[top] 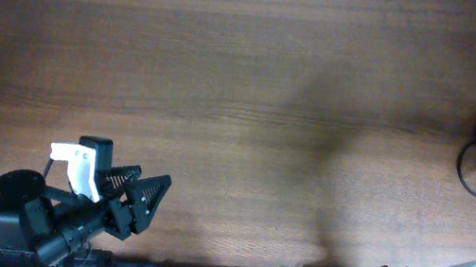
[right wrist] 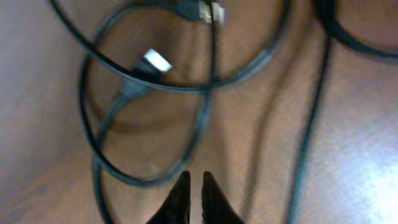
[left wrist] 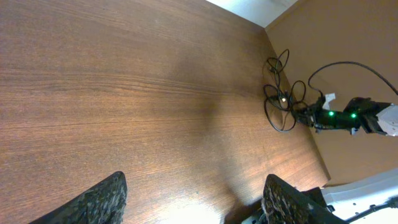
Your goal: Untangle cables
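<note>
The right tool (right wrist: 193, 198) has its two dark fingertips drawn together to a narrow slit, and in the wrist view nothing shows between them, so by my reading it has closed on no cord. Just ahead of the tips and slightly to their left lies the near curve of a loop, one of several overlapping loops of the cables (right wrist: 149, 93) that spread ahead of the tool; further ahead a pale metal plug (right wrist: 155, 61) rests inside one ring, and a second plug end sits at the far edge of view. To the tool's right another strand runs straight away from it. The view is blurred, so I cannot tell which strand passes over which. From overhead the whole bundle lies flat on the brown counter (top: 228, 74) in the far right corner, close to the counter's edge. The left tool (left wrist: 196, 205) hangs well apart from all this, fingers spread wide and holding nothing. The risks follow from that layout. A lift now would likely come away empty. If the tips do hook a strand, a pull with nothing pinning the rest would probably drag the whole knot along or draw the crossings tighter — and since the bundle sits so near the edge, a pull that way could send loops off the counter.
</note>
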### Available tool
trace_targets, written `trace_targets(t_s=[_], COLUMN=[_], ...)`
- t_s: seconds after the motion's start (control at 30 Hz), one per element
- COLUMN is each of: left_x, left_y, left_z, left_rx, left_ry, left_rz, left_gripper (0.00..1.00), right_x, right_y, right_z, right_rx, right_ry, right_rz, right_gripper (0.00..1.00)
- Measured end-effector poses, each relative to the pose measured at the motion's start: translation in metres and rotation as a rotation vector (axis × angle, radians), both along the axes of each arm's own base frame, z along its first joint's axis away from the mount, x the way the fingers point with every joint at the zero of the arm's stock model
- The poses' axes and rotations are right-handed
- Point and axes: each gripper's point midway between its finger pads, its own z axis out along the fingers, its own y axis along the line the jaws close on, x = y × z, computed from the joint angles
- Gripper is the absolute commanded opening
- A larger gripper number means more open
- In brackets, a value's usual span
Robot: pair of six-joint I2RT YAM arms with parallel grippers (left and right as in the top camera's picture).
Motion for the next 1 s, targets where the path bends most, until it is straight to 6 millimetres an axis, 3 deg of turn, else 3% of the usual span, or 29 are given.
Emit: trace_targets(t_s=[0.07, 0.13, 0.23, 0.27, 0.33, 0.37, 0.4, 0.53, 0.77, 0.9, 1.0], left_x=[0.000, 0.000, 0.000, 0.000, 0.000, 0.000, 0.000, 0.000, 0.000, 0.000, 0.000], left_y=[0.000, 0.000, 0.000, 0.000, 0.000, 0.000, 0.000, 0.000, 0.000, 0.000, 0.000], left_z=[0.000, 0.000, 0.000, 0.000, 0.000, 0.000, 0.000, 0.000, 0.000, 0.000, 0.000], left_rx=[0.000, 0.000, -0.002, -0.002, -0.002, -0.002, -0.002, -0.002, -0.002, -0.003, -0.002], left_ry=[0.000, 0.000, 0.002, 0.002, 0.002, 0.002, 0.002, 0.002, 0.002, 0.002, 0.002], left_rz=[0.000, 0.000, 0.002, 0.002, 0.002, 0.002, 0.002, 0.002, 0.002, 0.001, 0.002], left_gripper=[0.71, 0.71, 0.71, 0.71, 0.71, 0.71, 0.71, 0.71, 0.71, 0.71, 0.72], right_x=[0.009, 0.015, 0.031, 0.034, 0.038, 0.038, 0.038, 0.027, 0.028, 0.029, 0.019], right_y=[0.001, 0.005, 0.021, 0.026, 0.043, 0.049, 0.061, 0.110, 0.158, 0.160, 0.149], right_z=[0.003, 0.006, 0.019, 0.022, 0.027, 0.027, 0.027, 0.012, -0.017, -0.025, -0.033], right_rx=[-0.014, -0.012, 0.040, 0.055, 0.128, 0.150, 0.198, 0.344, 0.302, 0.232, 0.188], right_ry=[-0.027, -0.054, -0.175, -0.202, -0.246, -0.247, -0.250, -0.111, 0.112, 0.189, 0.288], right_rz=[0.025, 0.050, 0.133, 0.155, 0.188, 0.194, 0.213, 0.268, 0.424, 0.456, 0.400], right_gripper=[0.27, 0.31, 0.51, 0.51, 0.45, 0.32, 0.25, 0.07, 0.04, 0.04, 0.04])
